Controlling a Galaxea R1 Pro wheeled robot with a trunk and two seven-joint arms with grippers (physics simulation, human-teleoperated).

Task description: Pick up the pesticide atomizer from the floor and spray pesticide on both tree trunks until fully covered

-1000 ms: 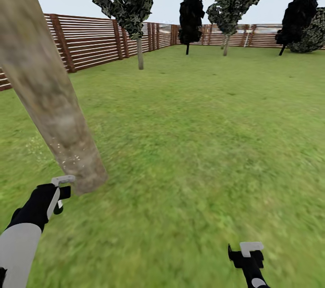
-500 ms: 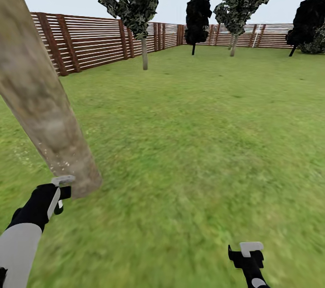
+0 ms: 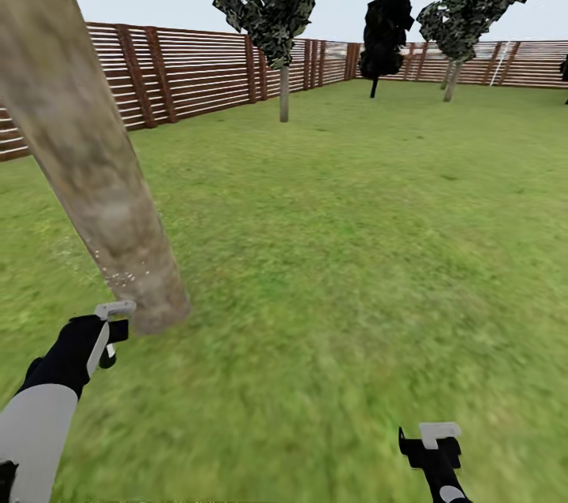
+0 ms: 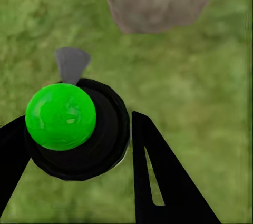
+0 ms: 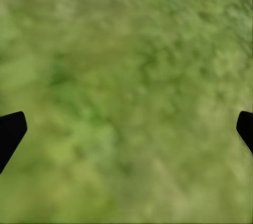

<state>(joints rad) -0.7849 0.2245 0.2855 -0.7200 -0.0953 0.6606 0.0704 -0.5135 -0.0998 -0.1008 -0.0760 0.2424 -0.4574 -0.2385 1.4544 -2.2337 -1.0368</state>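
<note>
A thick pale grey-tan tree trunk (image 3: 87,156) leans across the left of the head view, rooted in the grass floor (image 3: 331,251). Fine white pesticide specks (image 3: 118,277) dot its lower part. My left gripper (image 3: 112,327) hovers just in front of the trunk's base, shut on the pesticide atomizer (image 4: 68,124), a black body with a bright green round top and a grey nozzle pointing at the trunk base (image 4: 155,0). Low at the right, my right gripper (image 3: 439,435) hangs open over bare grass, its fingers (image 5: 10,132) spread wide apart.
Another pale-trunked tree (image 3: 284,93) stands by the reddish-brown slat fence (image 3: 189,73), and a further one (image 3: 451,81) at the back right. A near-black conifer (image 3: 386,14) rises between them. Open lawn stretches ahead and to the right.
The whole head view has swung, so the fence and far trees sit further right. The left gripper with the atomizer stays by the trunk's base, slightly higher. The right gripper is unchanged.
</note>
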